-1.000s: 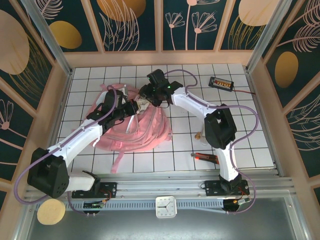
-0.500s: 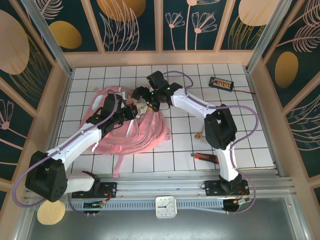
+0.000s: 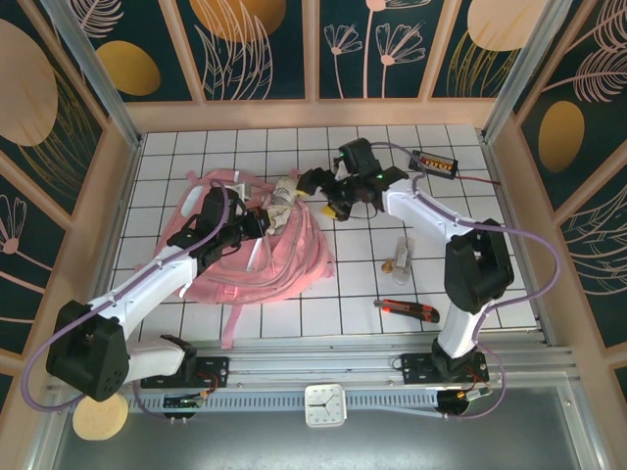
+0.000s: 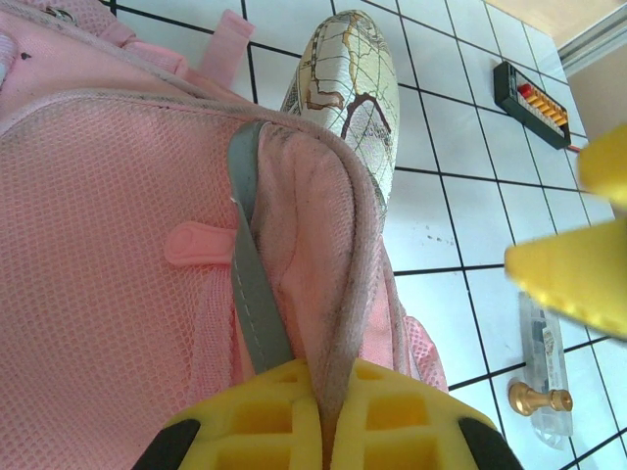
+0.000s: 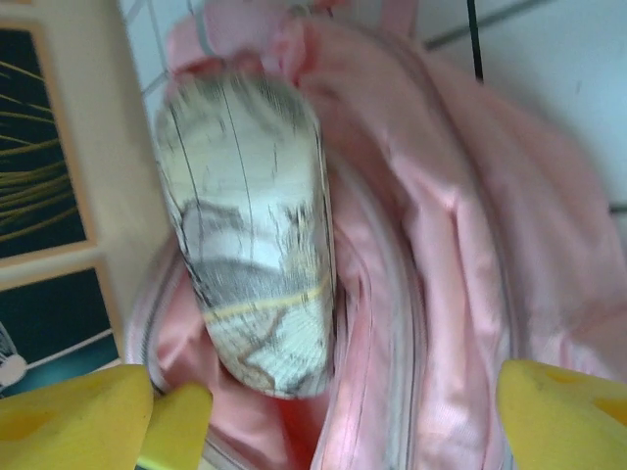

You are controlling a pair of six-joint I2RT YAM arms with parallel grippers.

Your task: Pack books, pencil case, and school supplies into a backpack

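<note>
The pink backpack (image 3: 279, 257) lies on the tiled table, left of centre. My left gripper (image 3: 257, 223) is shut on the rim of its opening (image 4: 338, 323), pinching the pink fabric between the yellow pads (image 4: 265, 421). The pencil case (image 3: 285, 194), a rounded cream pouch with a map print (image 4: 348, 93), sticks out of the backpack's mouth (image 5: 250, 274). My right gripper (image 3: 319, 193) hangs just right of it, open, the pouch's end a little ahead of its fingers (image 5: 83, 411). School supplies lie to the right: a clear piece (image 3: 400, 257) with a brass knob (image 4: 541, 397). The books are out of view.
A red and black cutter (image 3: 409, 310) lies near the front right. The black wired box with orange buttons (image 3: 434, 162) (image 4: 529, 93) sits at the back right. Wooden walls ring the table, and the backpack's straps (image 3: 233, 318) trail toward the front edge.
My right gripper has opened, let go of the pencil case and drawn back to the right. The case stays lodged in the backpack's mouth. My left gripper keeps its hold on the rim.
</note>
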